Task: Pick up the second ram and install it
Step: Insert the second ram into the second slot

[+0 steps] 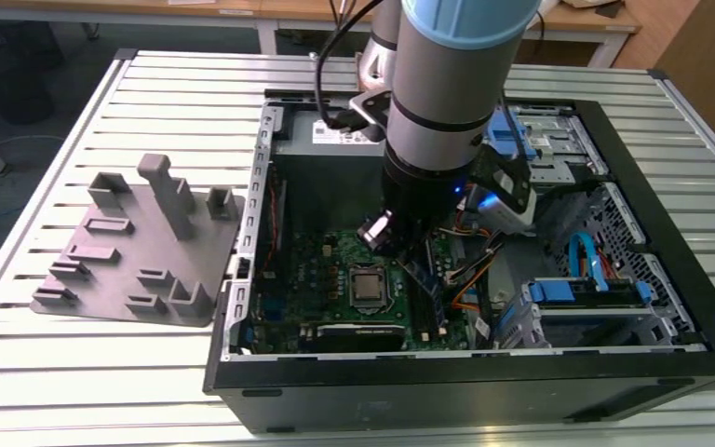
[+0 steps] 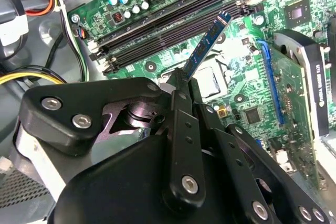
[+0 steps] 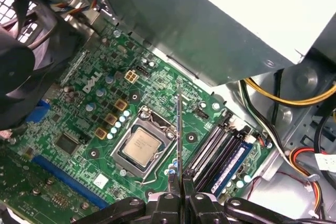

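Observation:
My gripper [image 1: 390, 240] reaches down inside the open computer case [image 1: 655, 233], just above the green motherboard [image 1: 332, 265]. It is shut on the second ram [image 2: 207, 43], a thin dark stick that I see edge-on between the fingers [image 2: 181, 108]. In the first wrist view the ram [image 3: 178, 135] sticks out of the gripper [image 3: 178, 191] as a thin line over the edge of the CPU socket [image 3: 140, 145]. The long black memory slots [image 2: 168, 22] lie a little to one side of the stick, which hangs clear of them.
The grey holder plate [image 1: 134, 251] lies on the slatted table at the exterior view's left. Inside the case are a power supply [image 3: 220, 24], a black fan [image 3: 21, 61], loose coloured cables [image 3: 283, 98], an expansion card [image 2: 299, 87] and a drive cage [image 1: 581, 298].

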Action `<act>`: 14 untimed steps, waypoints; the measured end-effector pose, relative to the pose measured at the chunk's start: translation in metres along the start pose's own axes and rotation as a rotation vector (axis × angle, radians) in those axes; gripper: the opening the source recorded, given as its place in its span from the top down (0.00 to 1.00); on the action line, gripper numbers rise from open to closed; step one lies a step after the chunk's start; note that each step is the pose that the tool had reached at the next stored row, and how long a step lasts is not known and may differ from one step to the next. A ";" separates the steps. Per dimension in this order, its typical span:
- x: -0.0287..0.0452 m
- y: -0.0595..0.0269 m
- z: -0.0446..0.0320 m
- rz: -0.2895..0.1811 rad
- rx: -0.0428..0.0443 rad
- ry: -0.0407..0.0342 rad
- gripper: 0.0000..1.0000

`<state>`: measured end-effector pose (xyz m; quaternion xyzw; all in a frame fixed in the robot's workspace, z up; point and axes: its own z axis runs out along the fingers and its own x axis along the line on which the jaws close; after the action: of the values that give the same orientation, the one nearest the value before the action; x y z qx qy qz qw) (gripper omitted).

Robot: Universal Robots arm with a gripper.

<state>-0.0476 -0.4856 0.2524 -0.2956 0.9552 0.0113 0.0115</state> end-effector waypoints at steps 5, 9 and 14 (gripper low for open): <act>0.0000 0.0000 0.0000 0.035 0.0010 -0.0005 0.89; 0.0000 0.0000 0.0000 0.063 0.0018 -0.0009 0.89; 0.0000 0.0000 0.0001 0.096 0.0027 -0.0014 0.89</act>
<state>-0.0476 -0.4856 0.2523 -0.2492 0.9683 0.0108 0.0120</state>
